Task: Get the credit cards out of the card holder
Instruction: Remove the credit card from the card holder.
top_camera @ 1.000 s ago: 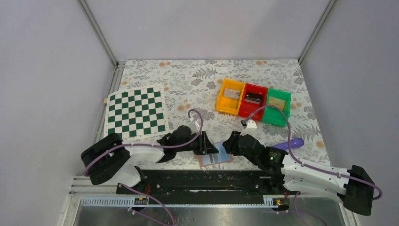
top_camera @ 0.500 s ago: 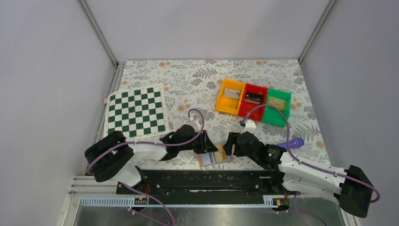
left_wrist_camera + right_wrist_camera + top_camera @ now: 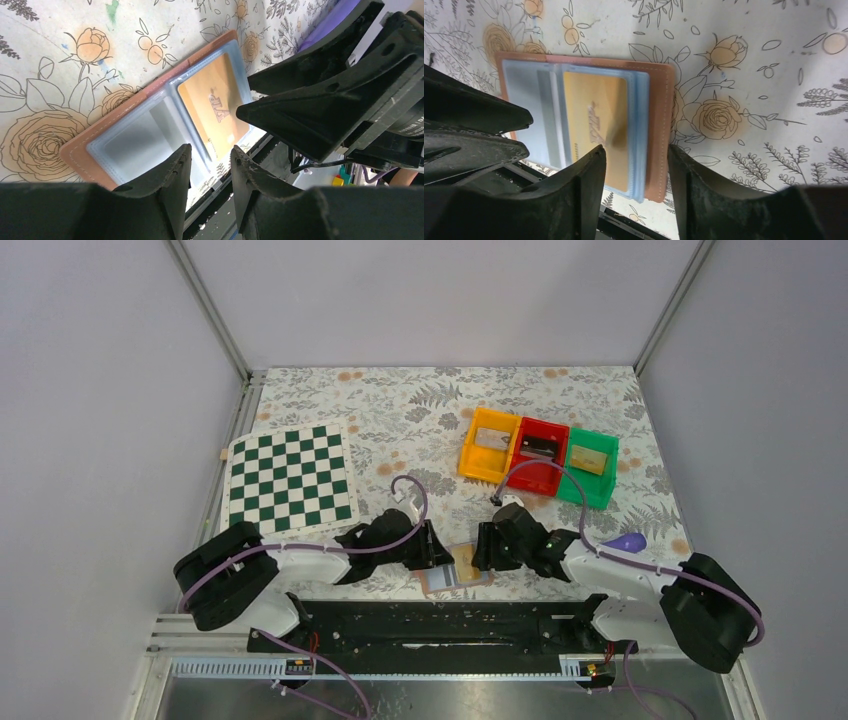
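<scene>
The card holder (image 3: 458,569) is lying open and flat on the floral tabletop (image 3: 420,420), close to its near edge and between the two arms, its tan cover facing down and its clear, pale blue sleeves facing up. A yellow card (image 3: 594,125) with reddish lettering is sitting inside the sleeve on the half nearer the right arm, and a greyish card (image 3: 531,107) with a darker stripe is sitting in the sleeve on the other half; both are showing again in the left wrist view, the yellow card (image 3: 212,105) beyond the greyish card (image 3: 135,135), with the cover's tan rim (image 3: 75,150) framing them. The left fingers (image 3: 181,167) are hovering a little apart over the holder's near edge, gripping nothing. The right fingers (image 3: 591,172) are also standing apart, straddling the outer end of the yellow card's half, and whether they are touching the sleeve cannot be told. From above, the left fingers (image 3: 432,545) and right fingers (image 3: 486,545) are facing each other across the holder. Farther out, a green-and-white chessboard (image 3: 290,480) is lying at the left, three joined bins, orange (image 3: 474,462), red (image 3: 520,472) and green (image 3: 588,488), are standing at the far right, and a purple object (image 3: 628,541) is resting beside the right arm.
</scene>
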